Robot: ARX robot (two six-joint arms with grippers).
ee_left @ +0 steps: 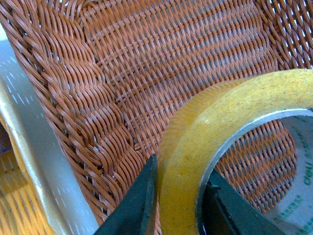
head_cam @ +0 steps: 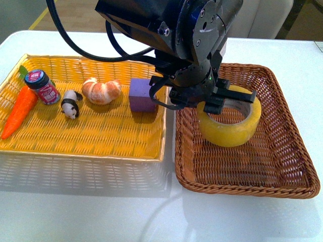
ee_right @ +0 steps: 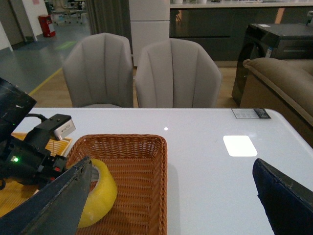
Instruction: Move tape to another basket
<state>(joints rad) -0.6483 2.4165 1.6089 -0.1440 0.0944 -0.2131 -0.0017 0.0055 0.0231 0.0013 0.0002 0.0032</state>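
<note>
2 fingers of my left gripper (ee_left: 178,213) pinch 1 wall of the tape (head_cam: 233,128), 1 outside and 1 in the core, so it sits tilted inside the basket (head_cam: 287,171), near the rim on my left. Whether it touches the floor, I cannot tell. My right gripper (ee_right: 172,166) gapes wide and empty, well apart.

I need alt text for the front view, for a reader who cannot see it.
The black left gripper clamps a thick roll of yellowish packing tape inside a dark brown woven wicker basket. Beside it, a bright yellow woven basket holds a purple cube, a bread roll, a toy panda, a small jar and an orange carrot.
</note>
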